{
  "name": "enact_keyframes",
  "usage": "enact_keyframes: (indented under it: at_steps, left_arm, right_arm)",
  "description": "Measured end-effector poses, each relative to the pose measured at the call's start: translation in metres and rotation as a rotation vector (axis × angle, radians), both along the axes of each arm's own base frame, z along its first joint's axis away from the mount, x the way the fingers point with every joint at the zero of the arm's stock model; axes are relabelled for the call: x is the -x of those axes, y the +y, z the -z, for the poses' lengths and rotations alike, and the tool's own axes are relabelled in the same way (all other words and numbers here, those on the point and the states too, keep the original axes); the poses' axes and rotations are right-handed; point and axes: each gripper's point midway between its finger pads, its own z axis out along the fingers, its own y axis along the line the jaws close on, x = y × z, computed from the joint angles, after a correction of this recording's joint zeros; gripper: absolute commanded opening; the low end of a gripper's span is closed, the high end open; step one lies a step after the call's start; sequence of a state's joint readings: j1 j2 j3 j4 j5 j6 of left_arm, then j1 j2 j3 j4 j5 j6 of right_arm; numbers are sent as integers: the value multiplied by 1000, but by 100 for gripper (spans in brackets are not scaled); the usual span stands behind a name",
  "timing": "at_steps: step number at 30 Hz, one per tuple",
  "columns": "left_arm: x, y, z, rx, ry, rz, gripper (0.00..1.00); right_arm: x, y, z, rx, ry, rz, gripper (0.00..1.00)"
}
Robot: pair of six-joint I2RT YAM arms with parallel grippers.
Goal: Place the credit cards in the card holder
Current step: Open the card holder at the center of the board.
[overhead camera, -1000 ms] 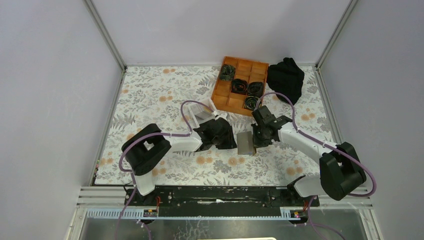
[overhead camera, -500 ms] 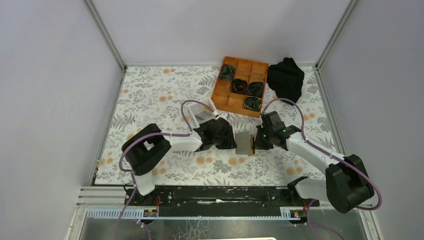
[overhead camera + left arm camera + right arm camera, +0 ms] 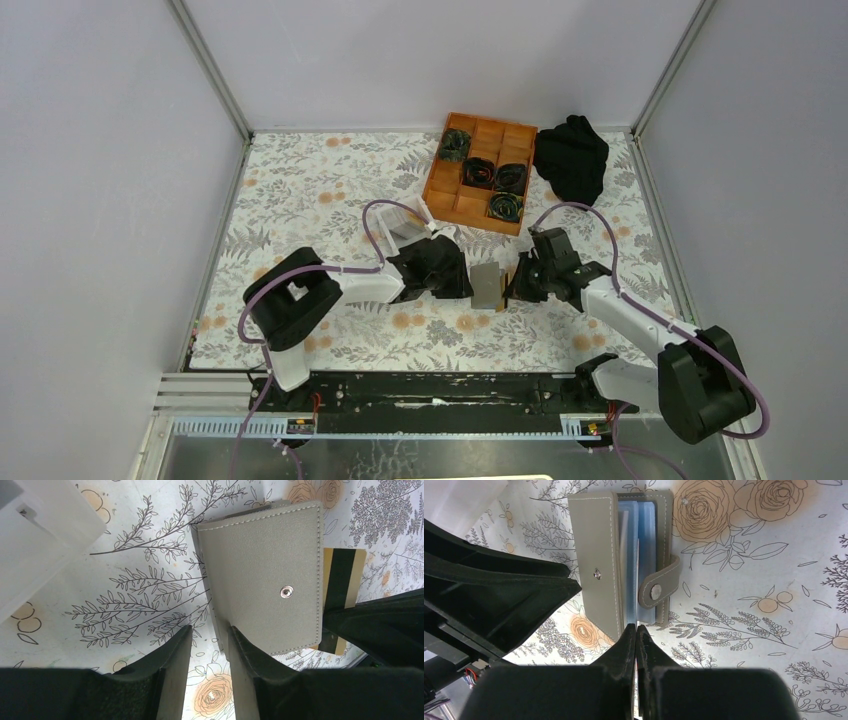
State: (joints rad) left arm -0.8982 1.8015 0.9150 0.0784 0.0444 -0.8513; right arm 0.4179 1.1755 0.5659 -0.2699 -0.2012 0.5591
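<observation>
The left gripper [image 3: 210, 645] sits part open at the holder [image 3: 265, 580] – the clenched right gripper [image 3: 637, 630], at 3 o'clock, could jam its gold card [image 3: 345, 575] against a sleeve edge.

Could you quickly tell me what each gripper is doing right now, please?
Left gripper: part open at the card holder's cover.
Right gripper: shut on a credit card.

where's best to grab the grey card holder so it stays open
Probably the card holder's outer cover with the snap stud, pinched along its long free edge from the left arm's side. That cover stands splayed off the blue pockets, and the pockets' mouth faces the right gripper, so that end should stay free.
</observation>
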Motion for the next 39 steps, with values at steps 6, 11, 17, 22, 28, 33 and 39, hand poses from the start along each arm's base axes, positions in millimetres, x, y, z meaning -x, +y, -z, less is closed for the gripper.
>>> enact_keyframes:
  at_steps: [6, 11, 17, 22, 28, 33, 39]
  left_arm:
    - [0, 0, 0, -3, -2, 4, 40]
    - [1, 3, 0, -13, -1, 8, 39]
    - [3, 5, 1, -19, 2, 9, 39]
    - [6, 9, 1, -23, 5, 8, 38]
    - [10, 14, 1, -29, 7, 6, 38]
    - [13, 19, 2, -32, 8, 2, 37]
    - [16, 24, 3, -32, 13, -7, 37]
  right_arm:
    - [-2, 0, -7, -11, -26, 2, 0]
    - [-5, 2, -9, -21, -40, 4, 0]
    - [-11, 9, -15, -61, -64, 7, 0]
    - [-15, 16, -20, -97, -81, -3, 0]
    - [-16, 18, -18, -103, -72, -7, 0]
    - [-16, 21, -18, -115, -69, -18, 0]
    - [-19, 24, -23, -125, -81, -26, 0]
